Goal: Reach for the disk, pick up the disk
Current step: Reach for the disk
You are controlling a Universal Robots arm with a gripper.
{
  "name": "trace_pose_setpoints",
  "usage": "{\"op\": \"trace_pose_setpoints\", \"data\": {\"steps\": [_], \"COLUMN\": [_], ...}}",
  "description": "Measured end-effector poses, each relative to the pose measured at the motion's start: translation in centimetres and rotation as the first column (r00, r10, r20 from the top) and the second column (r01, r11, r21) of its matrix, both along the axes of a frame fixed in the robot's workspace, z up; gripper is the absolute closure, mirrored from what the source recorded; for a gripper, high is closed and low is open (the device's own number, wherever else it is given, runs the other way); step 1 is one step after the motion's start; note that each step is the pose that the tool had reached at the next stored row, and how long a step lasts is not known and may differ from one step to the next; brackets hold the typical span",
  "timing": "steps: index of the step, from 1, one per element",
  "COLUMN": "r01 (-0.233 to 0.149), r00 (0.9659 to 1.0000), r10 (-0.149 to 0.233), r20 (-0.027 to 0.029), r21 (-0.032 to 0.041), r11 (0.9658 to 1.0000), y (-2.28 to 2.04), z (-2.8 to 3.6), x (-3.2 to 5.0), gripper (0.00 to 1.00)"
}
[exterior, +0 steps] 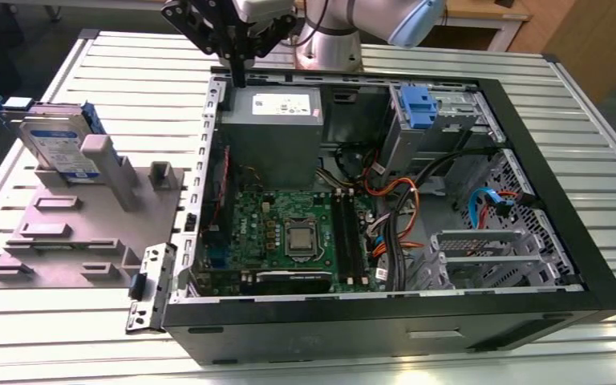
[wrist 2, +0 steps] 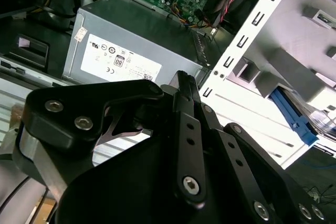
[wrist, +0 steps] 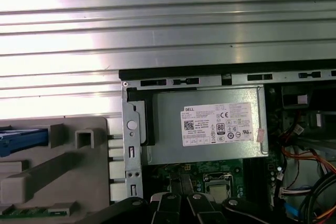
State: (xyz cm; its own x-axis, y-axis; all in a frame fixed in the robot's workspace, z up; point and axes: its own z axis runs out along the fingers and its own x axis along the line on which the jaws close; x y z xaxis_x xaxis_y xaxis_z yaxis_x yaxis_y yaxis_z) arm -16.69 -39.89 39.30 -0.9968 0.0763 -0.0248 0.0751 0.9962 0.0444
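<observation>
The disk [exterior: 57, 143], a flat silver-grey drive with a white-and-blue label and blue rails, stands on edge in a grey fixture [exterior: 73, 224] at the exterior view's left. My gripper [exterior: 238, 78] hangs over the back left corner of the open computer case [exterior: 394, 317], just above the grey power-supply box [exterior: 273, 132], well apart from the disk. Its black fingers meet at one tip with nothing between them, as the second wrist view shows at the gripper [wrist 2: 182, 80]. A blue rail of the disk [wrist 2: 294, 116] shows beyond the case wall, and the disk's blue edge [wrist: 21, 141] also appears in the first wrist view.
The case lies on its side on a slatted metal table [exterior: 126, 56], with a motherboard [exterior: 286, 233], cables and a blue caddy [exterior: 417, 108] in the drive bay. A loose metal bracket [exterior: 147, 293] lies between fixture and case.
</observation>
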Motion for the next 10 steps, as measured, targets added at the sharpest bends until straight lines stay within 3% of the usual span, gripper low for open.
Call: {"op": "trace_pose_setpoints", "data": {"steps": [10], "r01": [0.000], "r00": [1.0000], "r10": [0.000], "r20": [0.0001], "r21": [0.0007], "r11": [1.0000], "y": [-0.01], "z": [0.00], "x": [-0.12], "gripper": [0.89]}}
